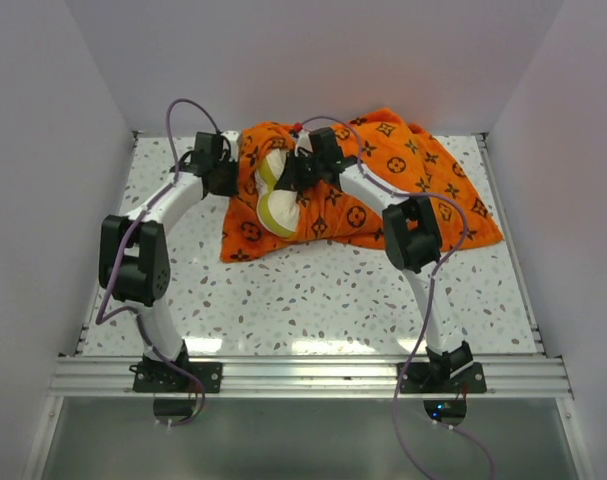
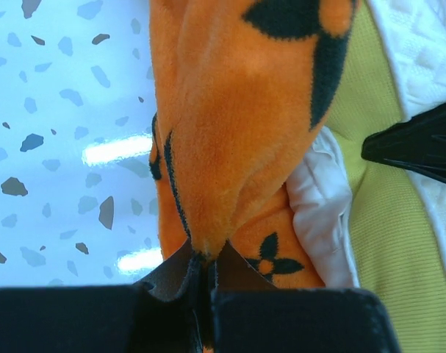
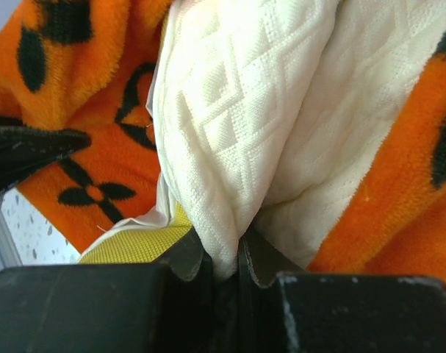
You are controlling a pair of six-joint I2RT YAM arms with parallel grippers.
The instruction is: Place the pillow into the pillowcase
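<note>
The orange pillowcase (image 1: 383,195) with dark brown motifs lies bunched at the back middle of the table. The cream-white pillow (image 1: 275,205) with a yellow band sticks out of its left opening. My left gripper (image 1: 233,170) is shut on a fold of the pillowcase's edge (image 2: 208,169) left of the pillow. My right gripper (image 1: 295,170) is shut on a pinch of the pillow's quilted fabric (image 3: 230,147) at the opening. The yellow band (image 2: 384,220) shows beside the orange fabric in the left wrist view. Most of the pillow is hidden inside the case.
The table is a white speckled surface (image 1: 313,290) with grey walls at the back and sides. A metal rail (image 1: 313,375) runs along the near edge by the arm bases. The right gripper's black finger tip (image 2: 421,143) shows in the left wrist view.
</note>
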